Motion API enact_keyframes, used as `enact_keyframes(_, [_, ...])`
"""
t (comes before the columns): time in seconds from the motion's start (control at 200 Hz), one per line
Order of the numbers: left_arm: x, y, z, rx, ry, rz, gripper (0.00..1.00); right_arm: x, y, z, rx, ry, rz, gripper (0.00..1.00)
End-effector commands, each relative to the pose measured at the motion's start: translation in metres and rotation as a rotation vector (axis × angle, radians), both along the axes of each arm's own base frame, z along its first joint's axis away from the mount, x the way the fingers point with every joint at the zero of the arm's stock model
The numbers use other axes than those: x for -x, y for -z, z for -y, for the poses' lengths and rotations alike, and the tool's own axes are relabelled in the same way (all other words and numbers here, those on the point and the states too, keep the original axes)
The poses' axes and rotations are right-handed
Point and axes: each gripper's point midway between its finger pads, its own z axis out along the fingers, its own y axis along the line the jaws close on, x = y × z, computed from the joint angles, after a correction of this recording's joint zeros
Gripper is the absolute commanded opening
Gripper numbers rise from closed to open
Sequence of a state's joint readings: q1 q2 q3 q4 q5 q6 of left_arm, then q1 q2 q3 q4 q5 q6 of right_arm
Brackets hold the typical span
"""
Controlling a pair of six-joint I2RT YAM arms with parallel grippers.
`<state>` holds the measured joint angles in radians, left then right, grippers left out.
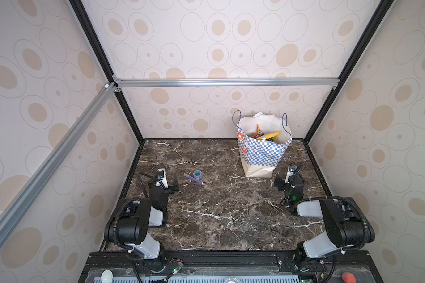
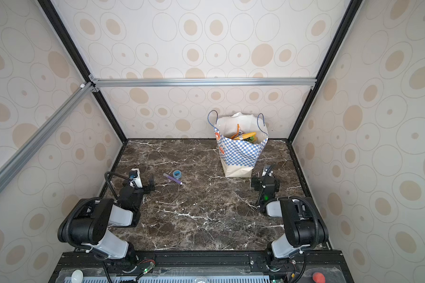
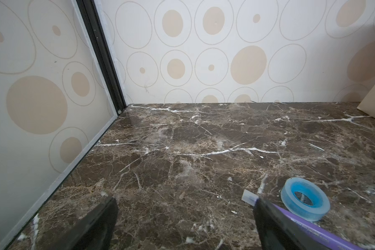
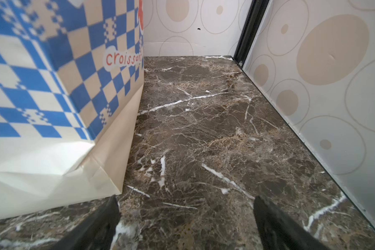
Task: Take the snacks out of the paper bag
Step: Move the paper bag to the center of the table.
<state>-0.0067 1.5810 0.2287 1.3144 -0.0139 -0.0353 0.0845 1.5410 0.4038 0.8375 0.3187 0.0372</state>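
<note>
Both hands sit low over the bench [image 1: 219, 208] with nothing in them. The right hand [image 4: 185, 198] has its fingers spread wide, and only bare marble lies between them. The left hand [image 3: 184, 200] is spread just as wide and is empty too.

The paper bag [image 1: 260, 156] stands upright just ahead of the right hand, on its inner side. Its bottom corner is close to that hand's inner finger, though I cannot tell whether they touch. The snacks [image 1: 268, 136] are all inside the bag, well above the right hand. They show as orange, yellow and green edges down in the open mouth, so none has been taken out yet.

The likeliest trouble, as I judge it, is the bag itself. It is tall, light and unsupported. A right hand rising this close to the wall could catch the paper and tip or shove the bag. A hand reaching down through the mouth could snag a blue cord handle or crush the rim shut. The foil packets lie jumbled, so a pinch may slip off one or drag several up together.

On the left, a blue tape roll [image 3: 288, 198] and a purple pen [image 3: 312, 229] lie just beyond the hand's inner finger. A sideways sweep toward the bag would knock them along.
</note>
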Motion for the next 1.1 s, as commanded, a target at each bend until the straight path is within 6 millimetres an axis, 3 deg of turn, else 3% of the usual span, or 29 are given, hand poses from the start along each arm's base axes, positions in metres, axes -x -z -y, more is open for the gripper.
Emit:
enact_keyframes(0.0, [-0.001, -0.008, 0.000, -0.026, -0.001, 0.029, 0.98, 0.000, -0.001, 0.000, 0.008, 0.006, 0.004, 1.00])
enact_keyframes(0.805, [-0.001, -0.009, 0.000, -0.026, 0.000, 0.031, 0.98, 0.001, -0.002, -0.001, 0.008, 0.000, 0.010, 1.00])
enact_keyframes(0.965, [0.002, -0.011, 0.002, -0.029, 0.005, 0.045, 0.98, 0.005, -0.017, 0.000, 0.010, 0.002, 0.031, 1.00])
enact_keyframes(1.095, [0.020, -0.031, -0.006, -0.021, -0.042, 0.117, 0.98, 0.022, -0.043, 0.012, -0.068, 0.115, -0.043, 1.00])
